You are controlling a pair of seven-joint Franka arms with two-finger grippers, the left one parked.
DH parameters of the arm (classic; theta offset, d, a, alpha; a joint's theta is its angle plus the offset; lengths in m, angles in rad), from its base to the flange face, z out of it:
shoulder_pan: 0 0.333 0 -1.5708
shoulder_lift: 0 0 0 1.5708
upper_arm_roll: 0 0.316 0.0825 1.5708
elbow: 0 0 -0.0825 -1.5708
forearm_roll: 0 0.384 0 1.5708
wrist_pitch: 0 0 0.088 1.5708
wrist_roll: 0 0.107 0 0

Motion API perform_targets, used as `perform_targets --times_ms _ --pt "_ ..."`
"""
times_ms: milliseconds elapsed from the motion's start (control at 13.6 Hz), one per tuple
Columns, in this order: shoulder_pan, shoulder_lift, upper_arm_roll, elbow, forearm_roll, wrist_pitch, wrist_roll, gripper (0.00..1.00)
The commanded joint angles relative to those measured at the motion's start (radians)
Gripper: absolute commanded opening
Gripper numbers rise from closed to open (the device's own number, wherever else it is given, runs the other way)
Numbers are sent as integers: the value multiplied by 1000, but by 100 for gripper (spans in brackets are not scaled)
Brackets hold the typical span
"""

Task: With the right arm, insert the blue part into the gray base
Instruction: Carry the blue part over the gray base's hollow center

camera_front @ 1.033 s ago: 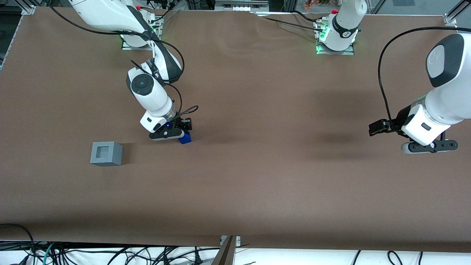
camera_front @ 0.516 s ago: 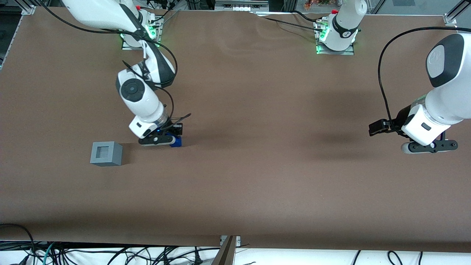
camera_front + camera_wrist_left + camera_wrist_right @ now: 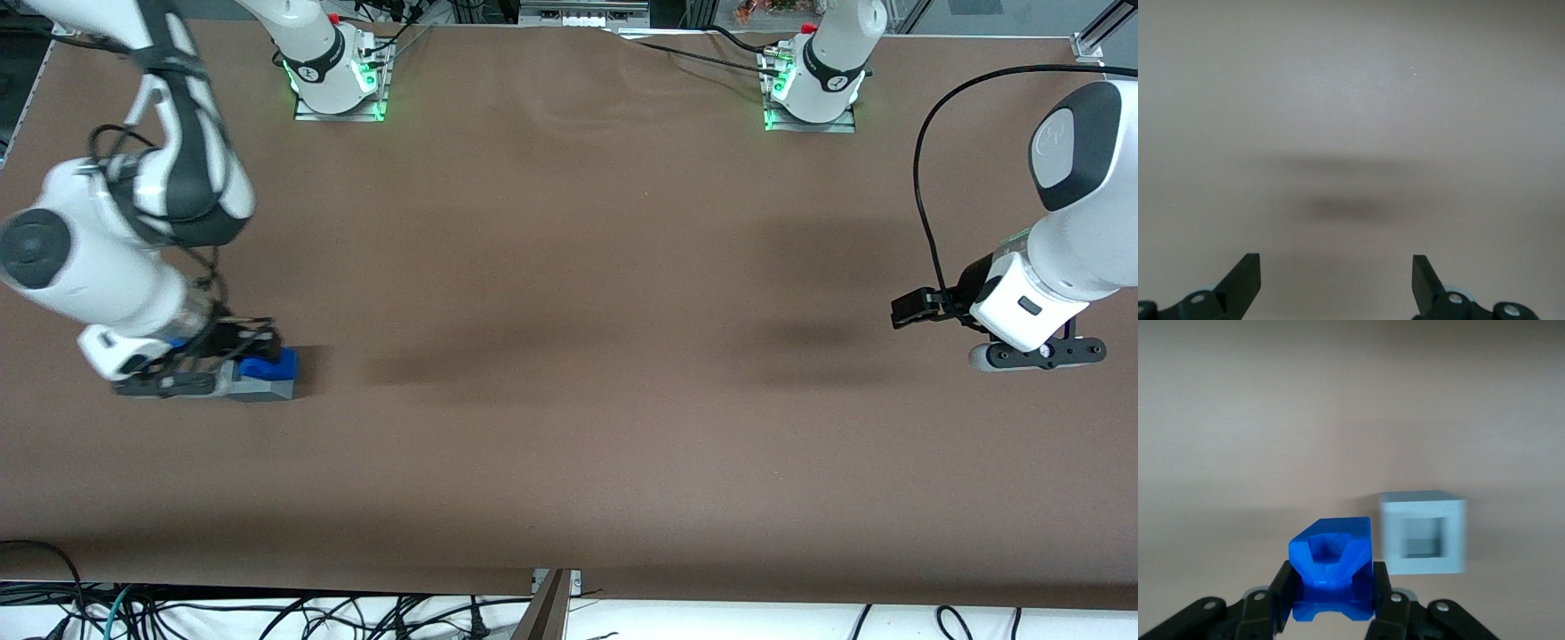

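brown table (image 3: pixel 622 400). right arm (image 3: pixel 98 267) reaches over the working arm's end of it. gray base (image 3: pixel 1423 533) stands on the table surface, recess showing in the wrist view, partly covered by the tool in the front view. gripper (image 3: pixel 1331 603) is clamped on the blue part (image 3: pixel 1333 570), held above and just beside the base, not in the recess.

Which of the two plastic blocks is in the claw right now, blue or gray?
The blue part: the claw is shut on it, fingers on both sides. The larger gray base, with its square recess, sits free on the table.
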Motion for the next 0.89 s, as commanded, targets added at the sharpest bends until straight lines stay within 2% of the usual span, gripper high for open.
perform_targets --times_ms 0,148,811 --pt "-86 50 14 29 24 -15 -111 12" --pt "-118 69 14 26 26 -8 -126 12" --pt "-124 80 14 -68 29 71 -125 13"
